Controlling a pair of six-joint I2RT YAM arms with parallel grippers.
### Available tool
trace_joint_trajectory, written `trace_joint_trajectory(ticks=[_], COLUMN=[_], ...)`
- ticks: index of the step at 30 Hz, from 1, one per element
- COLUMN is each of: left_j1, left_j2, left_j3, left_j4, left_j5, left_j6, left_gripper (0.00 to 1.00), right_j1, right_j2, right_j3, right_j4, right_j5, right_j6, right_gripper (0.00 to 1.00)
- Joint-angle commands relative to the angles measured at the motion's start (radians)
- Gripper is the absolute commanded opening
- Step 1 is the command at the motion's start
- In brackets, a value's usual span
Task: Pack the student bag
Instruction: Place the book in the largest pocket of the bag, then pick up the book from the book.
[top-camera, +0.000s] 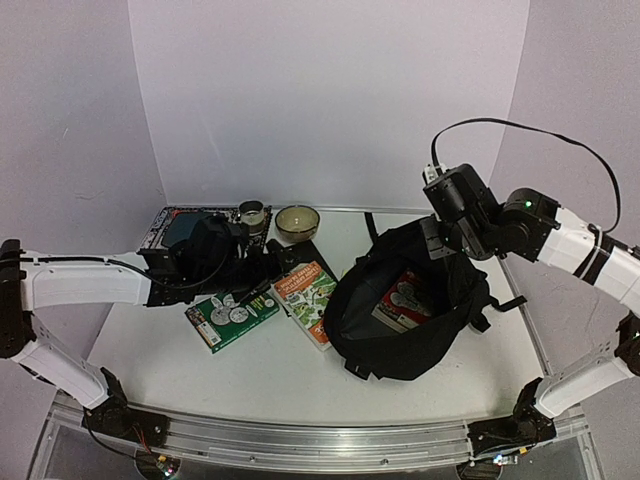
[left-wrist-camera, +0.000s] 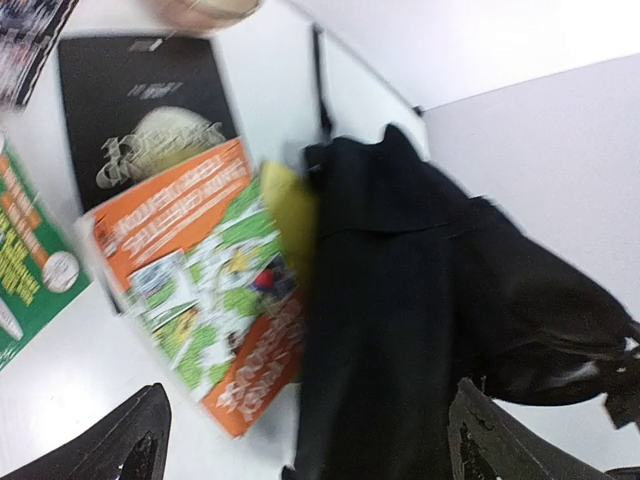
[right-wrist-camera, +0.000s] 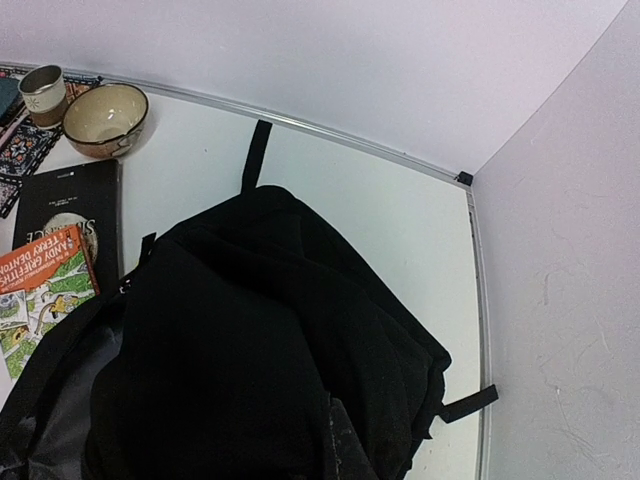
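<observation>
Student bag (top-camera: 440, 335) gaping, red-white book (top-camera: 405, 298) inside; orange book (right-wrist-camera: 45, 285) beside it reads "TERRY DENTO…"; left gripper (left-wrist-camera: 305, 430) spread wide, right gripper (top-camera: 438, 242) at bag rim, can't tell its state

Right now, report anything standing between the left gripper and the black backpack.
Nothing visible stands between them. The left gripper, jaws open, hovers over the orange-and-green book, which lies flat at the edge of the student bag. It is below the gripper's path, not across it. The wrist view runs straight to the black fabric.
</observation>
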Motion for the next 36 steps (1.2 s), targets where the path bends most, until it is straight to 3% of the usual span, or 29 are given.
trace_joint_trajectory(ticks=[1, 16, 23, 36], left_j1=[0.015, 0.016, 0.015, 0.016], left_j2=[0.027, 0.277, 0.365, 0.511], left_j3=[-0.076, -0.067, -0.084, -0.105], left_j4=[0.150, 0.231, 0.352, 0.545], left_j5=[0.091, 0.118, 0.149, 0.157], left_j6=[-0.105, -0.170, -0.205, -0.279], left_gripper=[0.98, 0.98, 0.97, 0.85], right_j1=[-0.006, -0.007, -0.006, -0.005], right_j2=[-0.033, -0.046, -0.064, -0.095], right_j3=[0.003, -0.029, -0.043, -0.051], right_j4=[0.029, 0.027, 0.030, 0.030], right_j5=[0.050, -0.014, -0.036, -0.051], right_j6=[0.009, 0.026, 0.016, -0.013], right_gripper=[0.00, 0.00, 0.00, 0.00])
